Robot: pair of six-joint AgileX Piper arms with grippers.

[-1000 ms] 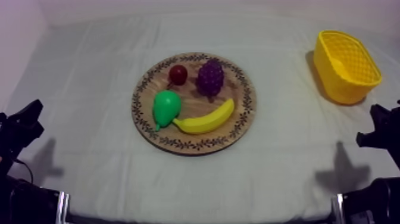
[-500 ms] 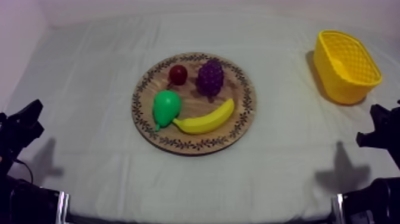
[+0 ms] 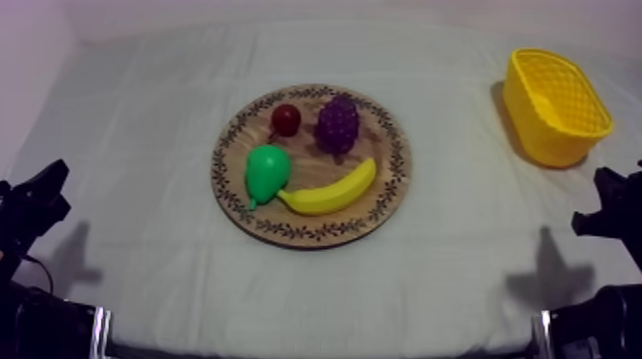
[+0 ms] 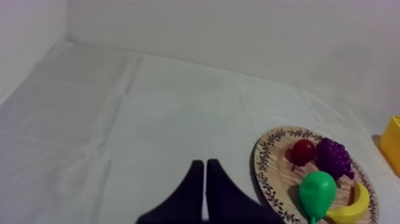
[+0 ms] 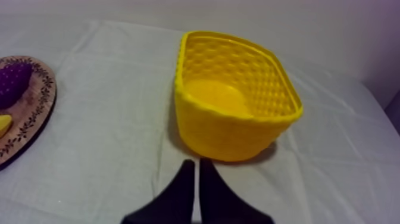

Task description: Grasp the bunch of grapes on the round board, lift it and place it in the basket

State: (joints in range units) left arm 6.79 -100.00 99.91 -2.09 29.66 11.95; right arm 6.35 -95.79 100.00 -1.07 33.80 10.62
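Now the grapes [image 3: 337,122] lie on the board [image 3: 390,196] in the middle of the frame, just right of the small red fruit [image 3: 286,118] and above the banana [image 3: 330,194]. The basket [image 3: 554,103] stands at the upper right, well apart from the board. The left gripper [image 4: 205,161] and right gripper [image 5: 197,161] have their fingers pressed together and hold nothing
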